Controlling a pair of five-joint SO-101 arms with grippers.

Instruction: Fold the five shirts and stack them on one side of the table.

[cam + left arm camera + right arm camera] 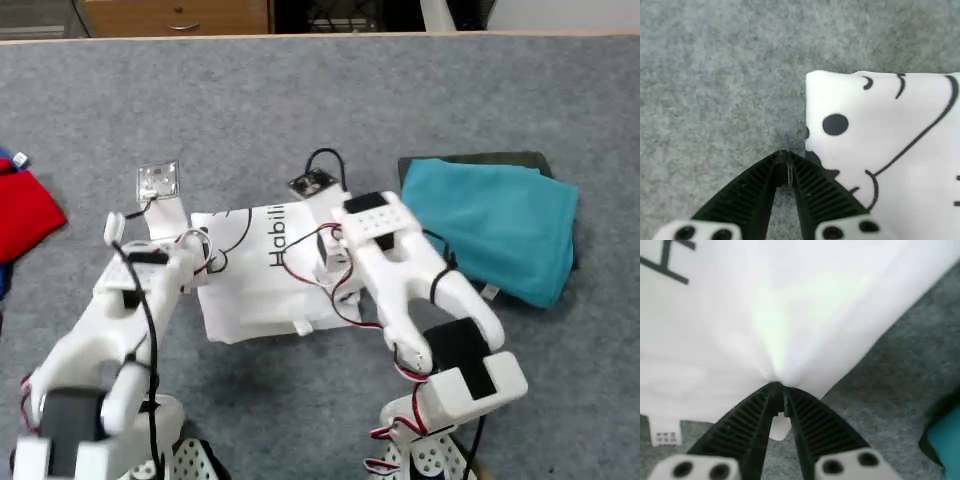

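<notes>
A: R gripper (779, 390) first. What's it got?
B: It's pinched tight on the white shirt (255, 285), at the edge on the teal shirt's side. Cloth bunches up into the tips, but the shirt's already folded up, so I think you're ready to let go of that side.
A: And L gripper (784, 161)?
B: Squeezed closed too, tips down on the table (300, 100) just beside the white shirt's other edge, by the face print. No cloth is betw. them.
A: Room to move?
B: Teal shirt (500, 225) lies folded on a dark shirt (500, 158), near the white shirt on R gripper's side, w/ grey table between. That's your stack, I'd guess. Red shirt (25, 215) is well apart on the other side, at the view's edge. Most room is past the white shirt, away from the arms, so move that way & don't bump the stack.
</notes>
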